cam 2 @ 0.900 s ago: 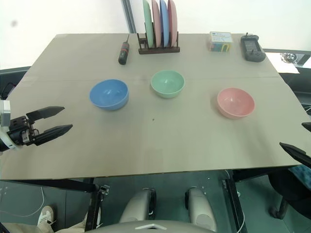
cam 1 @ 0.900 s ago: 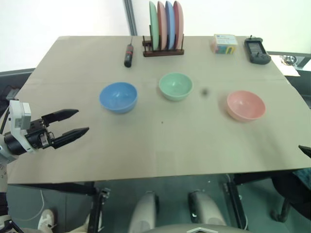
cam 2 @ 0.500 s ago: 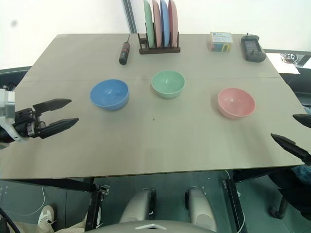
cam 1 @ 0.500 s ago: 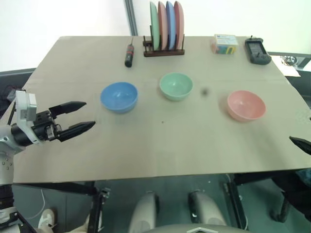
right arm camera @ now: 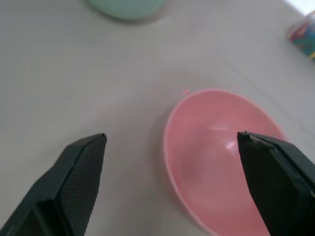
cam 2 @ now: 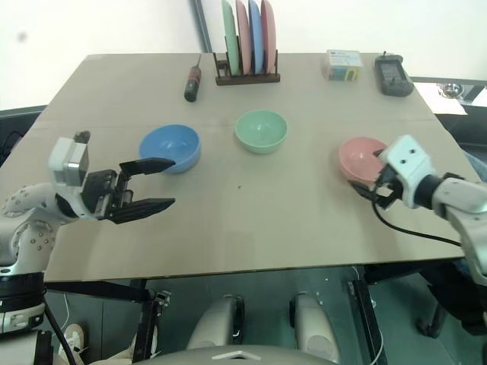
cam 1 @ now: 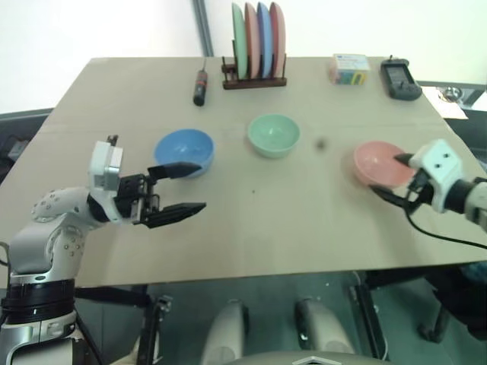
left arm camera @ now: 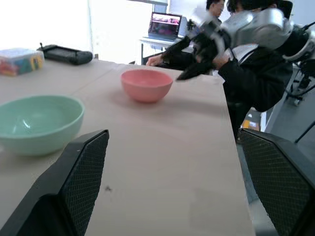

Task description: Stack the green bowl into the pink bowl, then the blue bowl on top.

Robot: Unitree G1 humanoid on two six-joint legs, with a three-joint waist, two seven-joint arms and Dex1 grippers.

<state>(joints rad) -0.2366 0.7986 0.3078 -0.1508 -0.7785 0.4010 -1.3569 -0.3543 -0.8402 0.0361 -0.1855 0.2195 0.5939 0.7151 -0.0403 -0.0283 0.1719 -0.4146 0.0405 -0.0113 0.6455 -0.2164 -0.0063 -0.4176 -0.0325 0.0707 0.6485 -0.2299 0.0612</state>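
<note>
Nothing is stacked yet: the small pale mint-green plastic bowl (cam 2: 261, 130) is sitting mid-table between the light-blue plastic bowl (cam 2: 170, 147) and the salmon-pink plastic bowl (cam 2: 360, 158). The left gripper (cam 2: 147, 183) and right gripper (cam 2: 370, 174) are both hanging spread and empty. Next likely calls for grasping the green bowl's rim.

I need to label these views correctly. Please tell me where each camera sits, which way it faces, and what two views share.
Head stereo pair: on the head, looking forward and down at the table; the open left gripper and open right gripper show.
Left wrist: along its own fingers, across the table toward the green bowl and pink bowl; the right gripper shows beyond.
Right wrist: down between its fingers at the pink bowl.
Shared: all views show the pink bowl.
</note>
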